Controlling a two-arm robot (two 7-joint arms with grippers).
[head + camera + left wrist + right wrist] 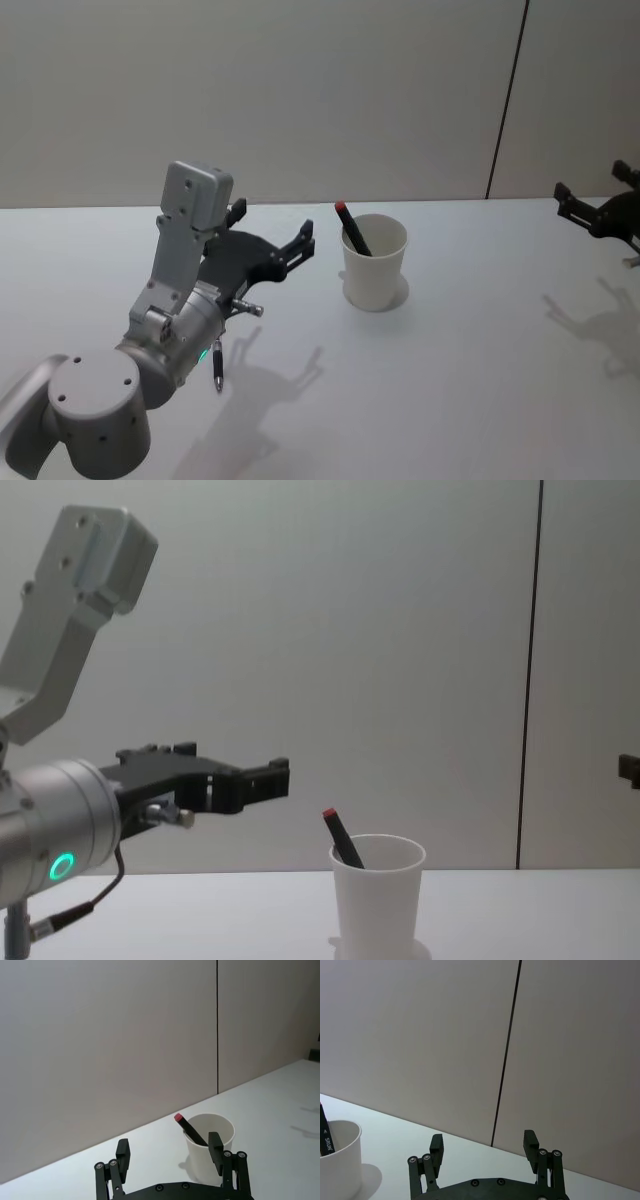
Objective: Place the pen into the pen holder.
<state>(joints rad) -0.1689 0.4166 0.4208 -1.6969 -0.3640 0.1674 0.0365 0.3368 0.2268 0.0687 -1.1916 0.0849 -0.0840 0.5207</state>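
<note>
From the head view, the pen (pixel 353 228) stood in the cup (pixel 375 265), leaning on its left rim with the red cap up, so I judged the task done. My left gripper (pixel 272 228) hung just left of the cup, fingers apart and holding nothing. My right gripper (pixel 590 182) was parked far right, cut off by the edge. The risk I saw was my own arm: a swing to the right could catch the cap or tip the light cup, spilling the pen.

In my left wrist view, the left gripper (pixel 169 1145) framed the cup (pixel 197 1157) beyond, and one finger overlapped its wall, so I could not tell how much gap was there. The pen's (pixel 190 1129) lower part was hidden inside.

In my right wrist view, the right gripper (pixel 483 1141) was spread and empty; the cup (pixel 340 1160) and pen (pixel 324 1137) were cut by the edge.

From the chest view, the left gripper (pixel 270 775) sat higher than the cup's (pixel 375 890) rim, and its fingers ended short of the cup
</note>
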